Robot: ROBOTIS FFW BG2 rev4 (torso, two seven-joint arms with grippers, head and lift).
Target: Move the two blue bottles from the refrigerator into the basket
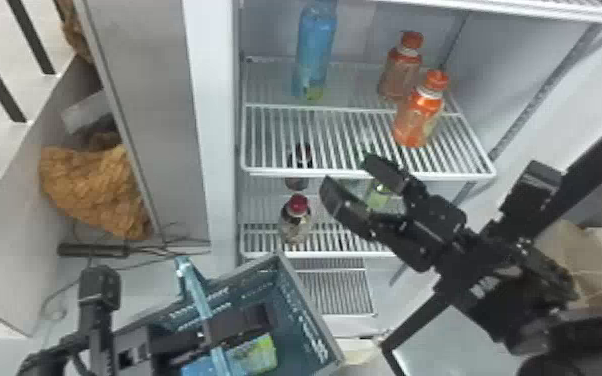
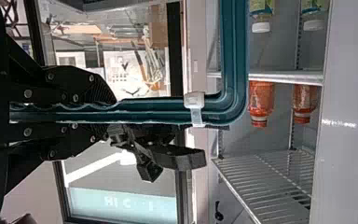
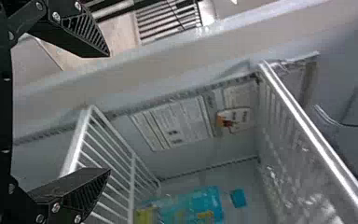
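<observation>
Ahead of me the refrigerator (image 1: 197,125), one task bottle (image 1: 315,45) left on a shelf (image 1: 440,175), two drink bottles (image 1: 417,115) right of it, my basket (image 1: 310,307) in front, the other task bottle (image 1: 262,352) inside.

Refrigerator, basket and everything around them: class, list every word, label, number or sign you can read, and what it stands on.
Nothing reads surely enough to quote.
Refrigerator, printed sheets on its inner wall: too small.
Blue bottle in the basket, label: unclear.
Right arm, white marking: unclear.
Pale blue-green panel: broken lettering, no whole word.
</observation>
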